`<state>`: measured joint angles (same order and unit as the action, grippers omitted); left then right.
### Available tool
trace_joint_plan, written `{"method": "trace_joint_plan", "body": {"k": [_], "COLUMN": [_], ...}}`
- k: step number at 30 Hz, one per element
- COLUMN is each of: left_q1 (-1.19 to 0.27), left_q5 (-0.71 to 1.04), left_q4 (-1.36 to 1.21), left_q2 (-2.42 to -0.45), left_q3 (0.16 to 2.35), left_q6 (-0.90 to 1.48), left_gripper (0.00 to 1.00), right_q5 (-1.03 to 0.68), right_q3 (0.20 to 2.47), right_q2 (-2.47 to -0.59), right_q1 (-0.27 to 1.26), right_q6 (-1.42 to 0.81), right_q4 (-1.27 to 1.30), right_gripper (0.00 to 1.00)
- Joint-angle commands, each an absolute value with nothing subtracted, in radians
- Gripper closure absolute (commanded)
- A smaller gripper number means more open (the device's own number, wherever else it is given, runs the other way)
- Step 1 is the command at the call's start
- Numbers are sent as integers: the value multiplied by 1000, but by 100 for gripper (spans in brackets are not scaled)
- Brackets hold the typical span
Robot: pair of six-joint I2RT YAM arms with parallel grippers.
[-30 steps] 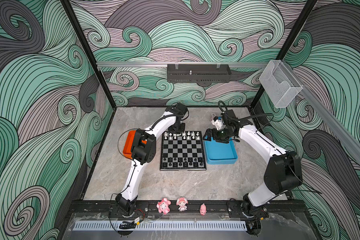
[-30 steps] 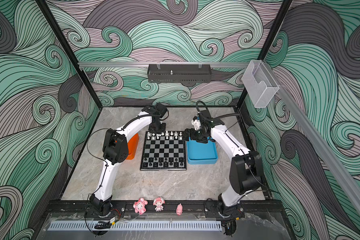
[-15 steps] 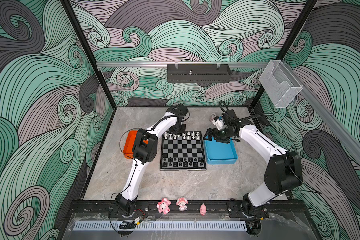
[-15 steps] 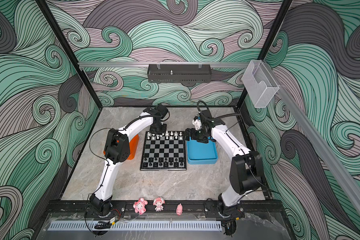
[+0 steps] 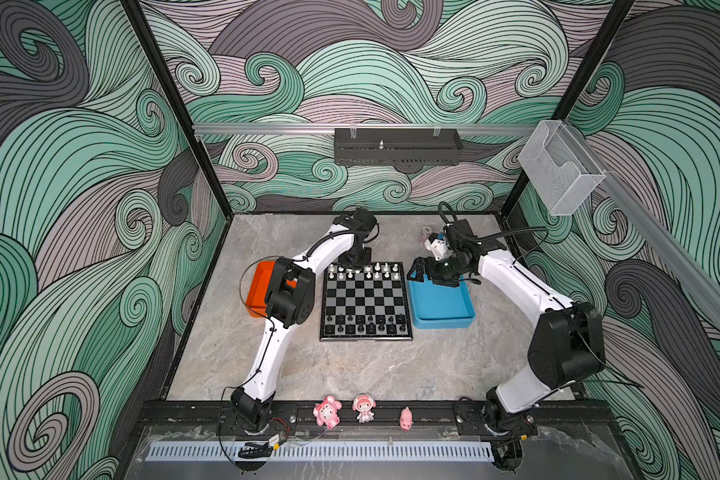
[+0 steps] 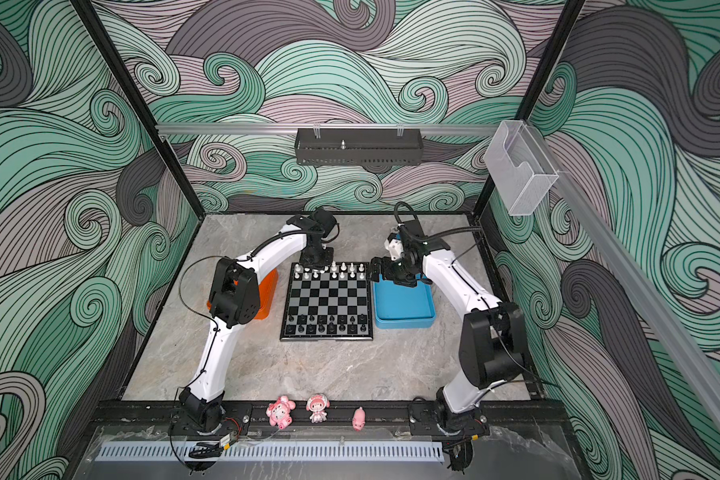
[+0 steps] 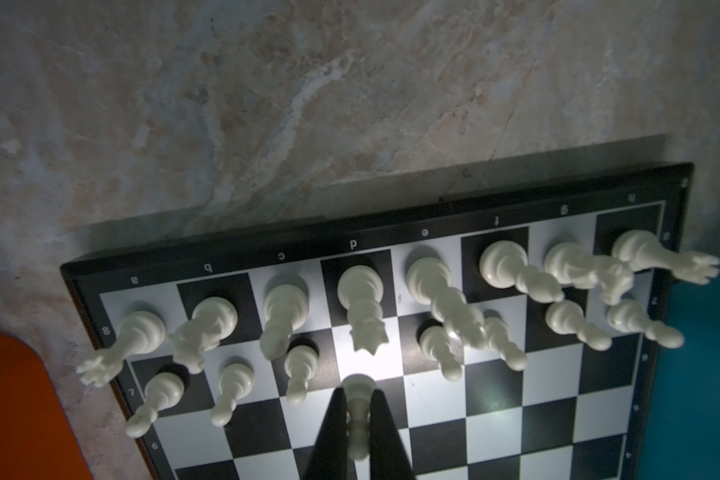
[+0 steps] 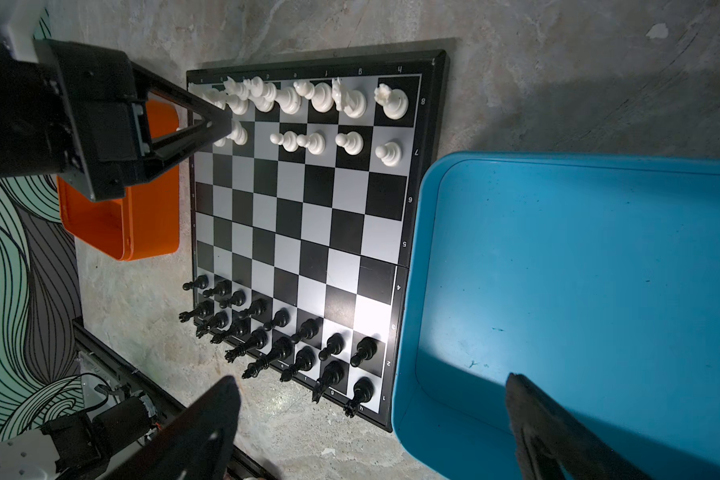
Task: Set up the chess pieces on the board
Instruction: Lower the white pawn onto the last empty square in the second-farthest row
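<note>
Pinched tight in the left gripper point(image 7: 357, 394): a white pawn point(image 7: 358, 415), upright at the one gap in the white pawn row on the board point(image 7: 267, 245). Nothing in the wide-spread right gripper point(image 8: 371, 379) above the blue tray point(image 8: 578, 249). Looks nearly finished, with black chess pieces point(image 8: 287, 332) lined up in two rows and white chess pieces point(image 7: 360, 291) short only this pawn.

Checkered black-grey board point(image 5: 366, 299), orange tray point(image 5: 255, 291), blue tray point(image 5: 439, 305).
</note>
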<state>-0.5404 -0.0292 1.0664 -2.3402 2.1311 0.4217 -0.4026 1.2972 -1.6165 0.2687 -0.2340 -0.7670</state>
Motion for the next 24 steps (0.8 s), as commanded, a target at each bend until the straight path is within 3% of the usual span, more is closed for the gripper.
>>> {"method": "trace_joint_plan", "body": {"k": [1, 24], "left_q1": [-552, -554], "left_q5": [-36, -52], "left_q4": [1057, 1021], "left_q2": [-2364, -2356], "left_q3": [2140, 2088], "left_q6": [455, 537], "left_gripper": [90, 90], "right_q5": [-416, -420], "right_q3": [1287, 1282], "right_q2": [-1622, -1623], "right_q1": [261, 259], "right_q6": [-216, -216], "right_q4": [-776, -776], "right_gripper": [1, 1]}}
